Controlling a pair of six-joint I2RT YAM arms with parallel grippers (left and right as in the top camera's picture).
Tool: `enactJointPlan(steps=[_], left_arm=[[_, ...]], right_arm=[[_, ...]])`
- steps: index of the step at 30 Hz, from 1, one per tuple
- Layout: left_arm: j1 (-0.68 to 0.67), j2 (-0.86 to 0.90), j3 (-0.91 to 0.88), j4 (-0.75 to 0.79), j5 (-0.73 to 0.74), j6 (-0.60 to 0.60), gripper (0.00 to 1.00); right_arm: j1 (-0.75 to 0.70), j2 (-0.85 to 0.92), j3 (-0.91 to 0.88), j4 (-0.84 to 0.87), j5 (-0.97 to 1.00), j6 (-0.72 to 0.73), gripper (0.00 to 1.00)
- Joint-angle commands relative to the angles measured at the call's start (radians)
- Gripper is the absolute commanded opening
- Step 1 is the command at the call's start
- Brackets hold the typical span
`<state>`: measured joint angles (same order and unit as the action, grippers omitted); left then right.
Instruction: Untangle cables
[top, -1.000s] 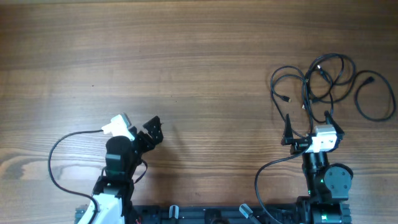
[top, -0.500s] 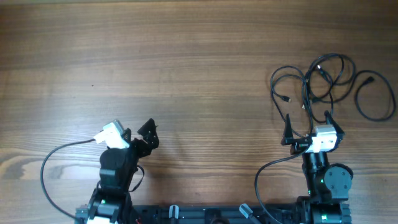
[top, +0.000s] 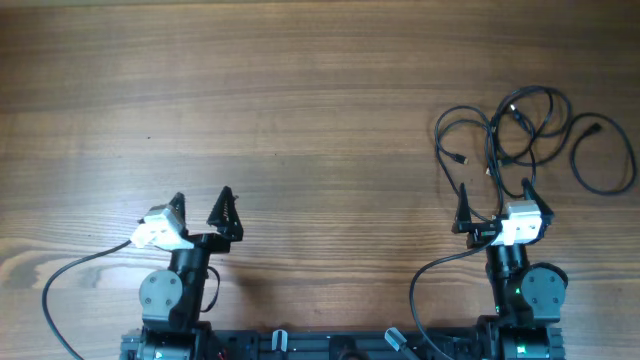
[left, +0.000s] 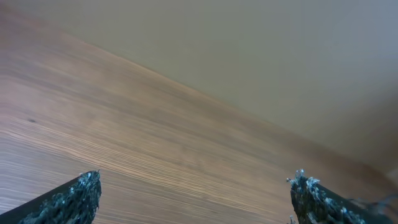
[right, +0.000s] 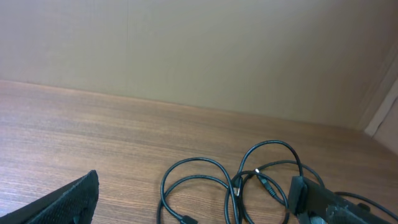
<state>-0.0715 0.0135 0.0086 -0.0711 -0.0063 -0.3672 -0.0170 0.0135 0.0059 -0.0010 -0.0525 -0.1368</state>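
Note:
The cables (top: 520, 135) are thin black cords lying in overlapping loops with small plug ends at the far right of the wooden table. In the right wrist view the loops (right: 242, 180) lie just ahead of the fingers. My right gripper (top: 495, 198) is open and empty, just below the tangle, its fingertips near the lowest loops. My left gripper (top: 202, 208) is open and empty at the lower left, far from the cables. In the left wrist view its two fingertips (left: 196, 193) frame only bare wood.
The wooden table (top: 300, 100) fills the view. Thicker black wires (top: 60, 290) run from the arm bases along the front edge. A beige wall (right: 199, 43) stands behind the table's far edge.
My left arm has risen and swung its gripper to point straight ahead. The right arm and the cables have not moved.

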Motion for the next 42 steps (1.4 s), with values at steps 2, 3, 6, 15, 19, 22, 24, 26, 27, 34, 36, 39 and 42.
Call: enactJointPlan(steps=[2,3,6,15,19,22,24,26,27,34,36,39,42], left_arm=[[0.048,-0.011,-0.003,-0.007,0.059,0.197,0.99],[0.048,-0.011,-0.003,-0.007,0.058,0.217,1.0],[0.048,-0.011,-0.003,-0.007,0.059,0.278,1.0],[0.024,-0.011,-0.003,-0.007,0.07,0.389,1.0],[0.024,-0.011,-0.003,-0.004,0.069,0.31,1.0],[0.024,-0.011,-0.003,-0.004,0.069,0.31,1.0],[0.024,-0.011,-0.003,-0.004,0.069,0.31,1.0],[0.024,-0.011,-0.003,-0.004,0.069,0.311,1.0],[0.024,-0.011,-0.003,-0.004,0.069,0.31,1.0],[0.024,-0.01,-0.003,-0.003,0.069,0.31,1.0],[0.024,-0.011,-0.003,-0.003,0.069,0.31,1.0],[0.024,-0.01,-0.003,-0.003,0.069,0.31,1.0],[0.024,-0.01,-0.003,-0.003,0.069,0.31,1.0]], right_arm=[[-0.003,-0.01,-0.001,0.002,-0.016,-0.014,1.0],[-0.003,-0.01,-0.001,0.002,-0.016,-0.014,1.0],[-0.003,-0.01,-0.001,0.002,-0.016,-0.014,1.0],[-0.003,-0.01,-0.001,0.002,-0.016,-0.014,1.0],[-0.003,-0.01,-0.001,0.002,-0.016,-0.014,1.0],[-0.003,-0.01,-0.001,0.002,-0.016,-0.014,1.0],[-0.003,-0.01,-0.001,0.002,-0.016,-0.014,1.0],[-0.003,-0.01,-0.001,0.002,-0.016,-0.014,1.0],[-0.003,-0.01,-0.001,0.002,-0.016,-0.014,1.0],[-0.003,-0.01,-0.001,0.002,-0.016,-0.014,1.0],[-0.003,-0.01,-0.001,0.002,-0.016,-0.014,1.0],[-0.003,-0.01,-0.001,0.002,-0.016,-0.014,1.0],[-0.003,-0.01,-0.001,0.002,-0.016,-0.014,1.0]])
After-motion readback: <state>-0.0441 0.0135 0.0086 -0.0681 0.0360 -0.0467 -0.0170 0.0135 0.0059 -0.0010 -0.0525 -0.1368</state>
